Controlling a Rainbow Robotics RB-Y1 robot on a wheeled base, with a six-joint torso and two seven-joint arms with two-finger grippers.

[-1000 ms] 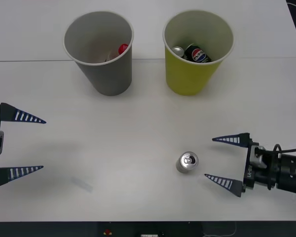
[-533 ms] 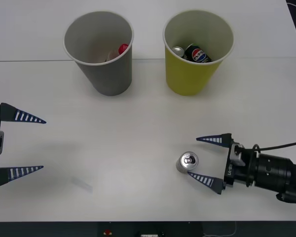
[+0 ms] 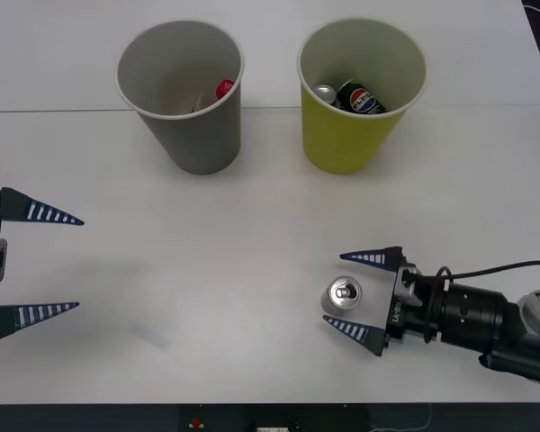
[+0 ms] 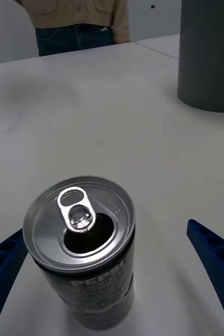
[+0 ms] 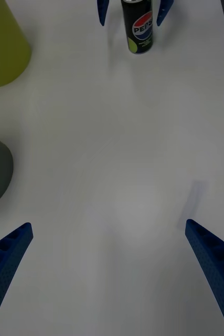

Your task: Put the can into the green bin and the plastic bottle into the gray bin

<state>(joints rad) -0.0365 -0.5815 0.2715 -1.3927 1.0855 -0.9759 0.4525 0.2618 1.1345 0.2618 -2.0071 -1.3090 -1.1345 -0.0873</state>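
My right gripper stands wide open around the upright can — not touching — while my left gripper waits open at the table's near left.

Front view looks down from above the worktop. Right wrist view sits close behind the can; left wrist view faces it from afar, sharing it.

The can, black-bodied with an opened silver top, stands upright on the table between the spread fingers of the right gripper. The green bin and the gray bin stand upright well beyond it.
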